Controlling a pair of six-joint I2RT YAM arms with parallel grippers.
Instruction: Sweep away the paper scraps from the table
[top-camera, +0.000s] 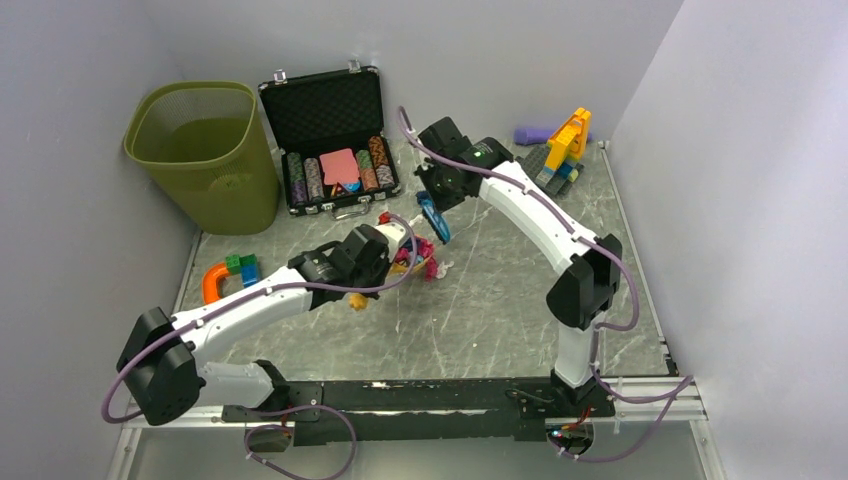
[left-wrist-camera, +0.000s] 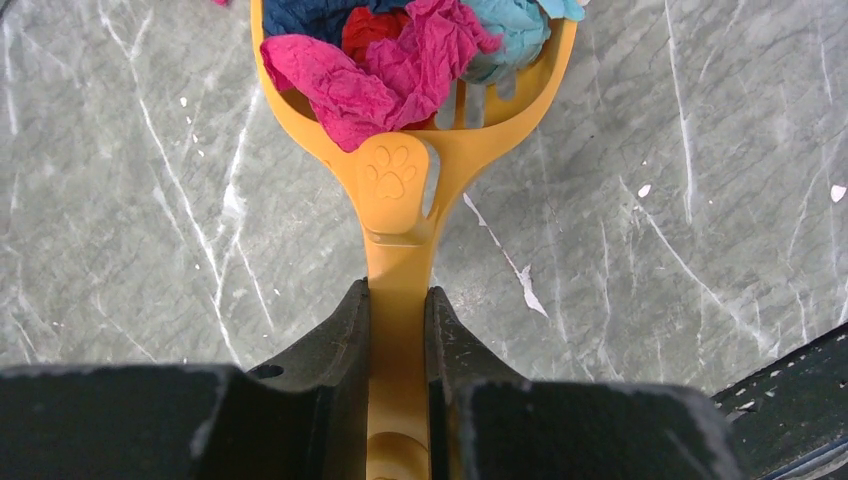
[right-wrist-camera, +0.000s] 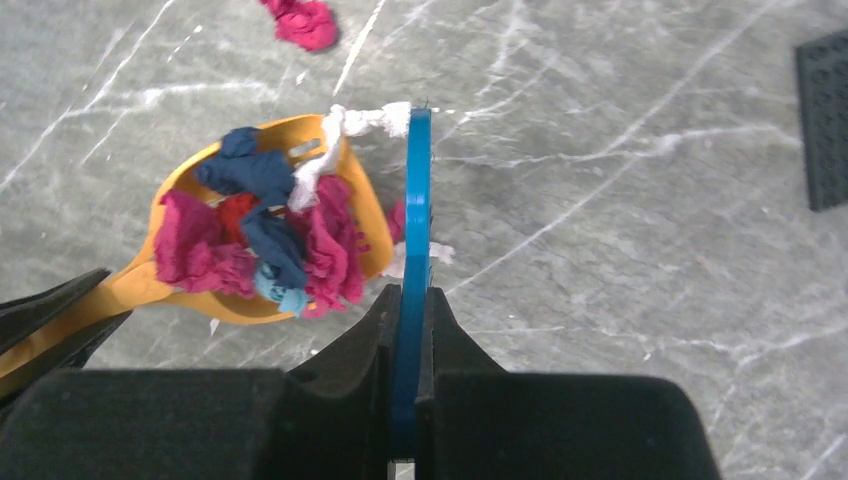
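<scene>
My left gripper (left-wrist-camera: 398, 295) is shut on the handle of an orange scoop (left-wrist-camera: 400, 190). The scoop's bowl holds several paper scraps (left-wrist-camera: 400, 60) in pink, red, dark blue and light blue. My right gripper (right-wrist-camera: 410, 295) is shut on a flat blue sweeper (right-wrist-camera: 416, 200) held on edge beside the scoop's bowl (right-wrist-camera: 215, 305). A white scrap (right-wrist-camera: 360, 122) lies at the bowl's rim against the sweeper's tip. A pink wad (right-wrist-camera: 303, 22) lies loose on the table (right-wrist-camera: 620, 250) beyond the scoop. In the top view both grippers meet mid-table over the scraps (top-camera: 415, 255).
A green waste bin (top-camera: 205, 155) stands at the back left. An open black case of poker chips (top-camera: 335, 140) stands beside it. Toy bricks (top-camera: 240, 268) lie at the left, and a brick model (top-camera: 565, 145) on a black baseplate (right-wrist-camera: 825, 120) stands at the back right.
</scene>
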